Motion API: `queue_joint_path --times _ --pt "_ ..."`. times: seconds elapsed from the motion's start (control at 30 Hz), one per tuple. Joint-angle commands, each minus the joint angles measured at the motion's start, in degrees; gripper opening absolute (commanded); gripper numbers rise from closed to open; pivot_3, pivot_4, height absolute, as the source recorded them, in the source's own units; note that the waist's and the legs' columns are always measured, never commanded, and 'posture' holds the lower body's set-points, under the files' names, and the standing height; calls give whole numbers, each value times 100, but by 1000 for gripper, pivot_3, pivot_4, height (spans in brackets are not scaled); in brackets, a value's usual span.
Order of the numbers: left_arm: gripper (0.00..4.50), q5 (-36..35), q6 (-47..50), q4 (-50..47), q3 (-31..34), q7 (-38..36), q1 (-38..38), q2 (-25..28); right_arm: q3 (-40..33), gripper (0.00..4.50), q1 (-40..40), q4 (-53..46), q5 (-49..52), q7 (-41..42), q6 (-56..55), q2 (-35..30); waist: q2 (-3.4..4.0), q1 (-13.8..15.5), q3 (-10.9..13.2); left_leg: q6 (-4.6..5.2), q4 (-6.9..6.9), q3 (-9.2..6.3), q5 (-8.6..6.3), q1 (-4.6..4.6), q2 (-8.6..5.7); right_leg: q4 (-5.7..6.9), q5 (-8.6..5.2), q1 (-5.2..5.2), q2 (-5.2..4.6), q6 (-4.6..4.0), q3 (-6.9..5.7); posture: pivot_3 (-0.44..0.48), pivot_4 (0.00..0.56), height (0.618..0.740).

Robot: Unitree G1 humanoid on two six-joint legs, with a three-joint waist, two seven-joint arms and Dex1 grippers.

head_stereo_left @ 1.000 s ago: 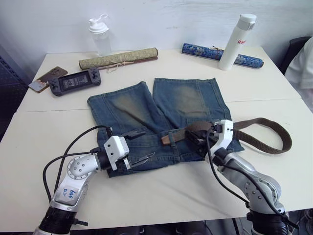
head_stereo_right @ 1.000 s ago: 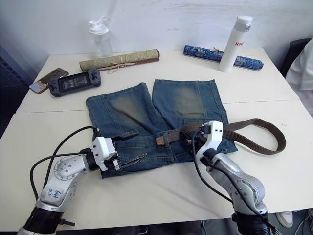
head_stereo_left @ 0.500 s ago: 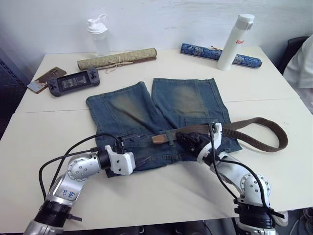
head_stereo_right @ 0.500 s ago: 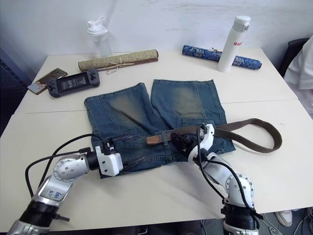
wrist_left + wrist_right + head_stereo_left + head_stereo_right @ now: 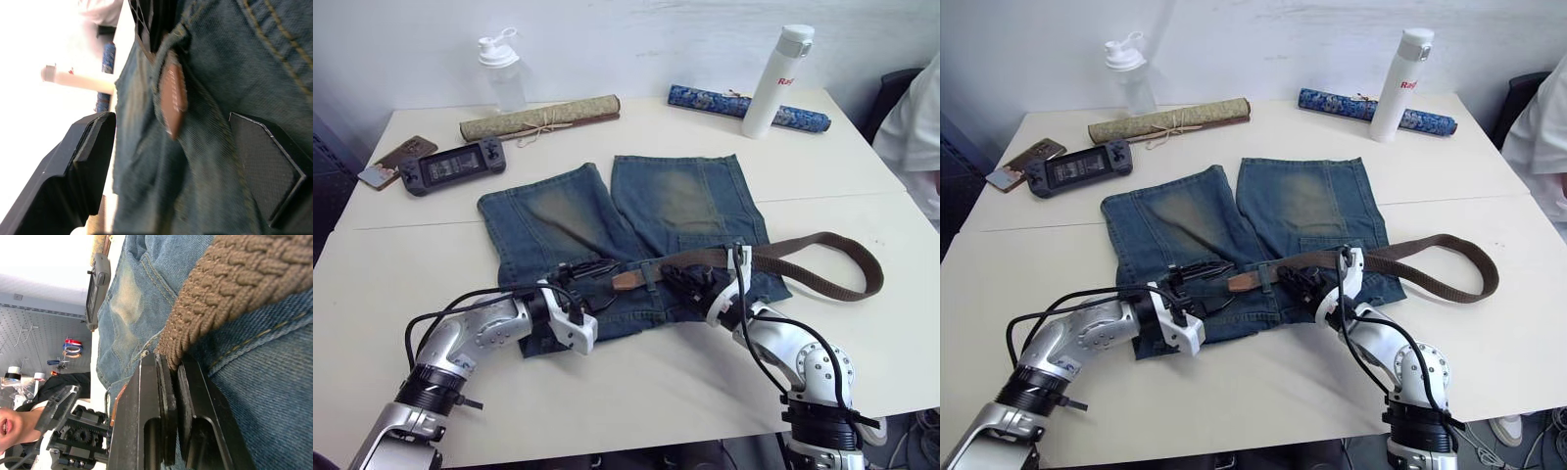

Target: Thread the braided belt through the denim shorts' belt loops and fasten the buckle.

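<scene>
The denim shorts [image 5: 607,220] lie flat mid-table, waistband toward me. The braided belt [image 5: 822,257] runs along the waistband and curls off in a loop to the right. Its brown leather tip [image 5: 626,280] sticks out just past a belt loop [image 5: 651,275]. My right gripper [image 5: 683,277] is shut on the belt [image 5: 220,298] just right of that loop. My left gripper [image 5: 597,284] is open on the waistband, and the tip [image 5: 173,100] lies between its fingers [image 5: 73,171] without touching them. The buckle is hidden.
Along the back of the table [image 5: 401,264] stand a clear shaker bottle [image 5: 499,73], a rolled tan mat [image 5: 538,117], a blue patterned roll [image 5: 744,106] and a white bottle [image 5: 773,83]. A handheld console [image 5: 450,164] and phone [image 5: 386,162] lie far left. A person's white sleeve [image 5: 915,127] is at the right edge.
My left gripper has swung up and right onto the waistband until its open fingers straddle the belt tip. The right gripper stayed shut on the belt and nudged it slightly left. The camera shifted.
</scene>
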Motion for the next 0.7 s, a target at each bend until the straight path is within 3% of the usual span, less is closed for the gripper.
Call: queue_joint_path --times 0.03,0.13,0.23,0.43,0.47,0.7 --pt "4023 243 -29 14 -114 276 -127 -8 75 0 9 -211 162 30 -22 3 0 -1 0 0 0 0 0 0 0 0 0 0 0 0 0 0 150 717" --pt "4023 318 -5 68 -166 407 -192 -12 91 0 38 -231 154 35 -33 -12 0 -2 0 0 0 0 0 0 0 0 0 0 1 0 -1 0 150 717" --pt "3187 271 -43 39 -195 433 -186 28 84 0 66 -252 158 28 -57 -46 0 0 0 0 0 0 0 0 0 1 0 0 0 0 -1 0 150 717" --pt "299 251 10 -44 -215 431 -135 115 85 0 75 -261 156 13 -84 -75 0 -5 0 -1 -1 0 1 0 1 1 0 0 1 0 -1 0 150 717" --pt "71 267 32 -63 -213 440 -131 121 82 0 69 -254 154 16 -86 -83 0 -4 0 -1 -1 0 1 0 1 0 0 0 1 0 -1 0 150 717" --pt "71 294 169 -152 -206 451 -89 151 116 0 10 -259 167 19 -53 -160 0 -3 0 -1 1 1 1 0 0 1 0 0 0 0 -1 0 150 717"
